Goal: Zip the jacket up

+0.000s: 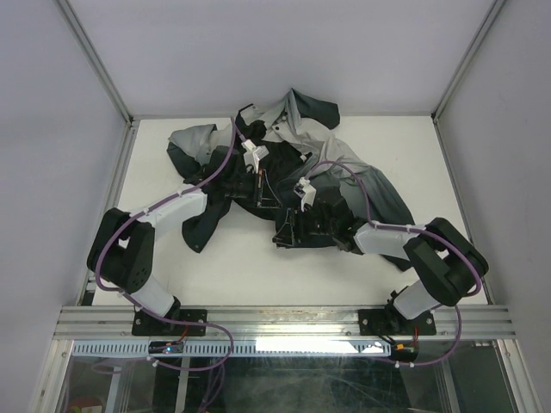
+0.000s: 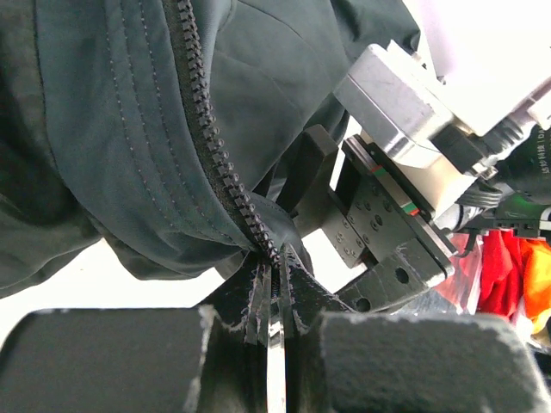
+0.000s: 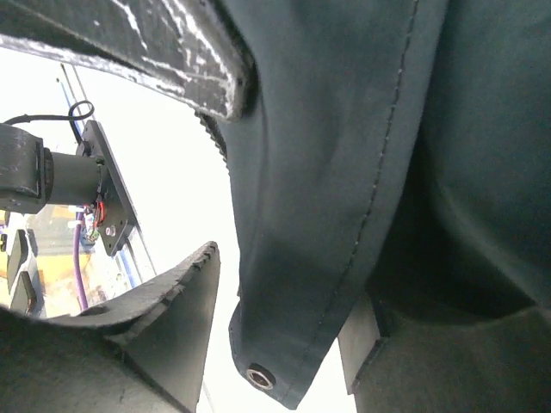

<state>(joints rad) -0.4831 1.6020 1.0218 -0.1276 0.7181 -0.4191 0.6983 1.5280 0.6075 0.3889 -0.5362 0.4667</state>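
The jacket (image 1: 293, 163) lies crumpled in the middle of the worktop (image 1: 232, 267). Your left claw (image 2: 274, 301) is pinched tight on the end of its zipper (image 2: 211, 146). Your right claw (image 3: 222, 176) stands partly wide beside a dark hem corner (image 3: 258, 376), gripping nothing.

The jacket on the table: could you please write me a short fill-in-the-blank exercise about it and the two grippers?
1. In the left wrist view, the left gripper is shut on the black toothed ____ of the soft grey-to-dark-teal fabric jacket.
2. In the right wrist view, the right gripper has its jaws ____, with the jacket's dark hem beside them.
3. From above, the jacket lies crumpled on a flat table top whose colour is ____.

Missing words: zipper; open; white.
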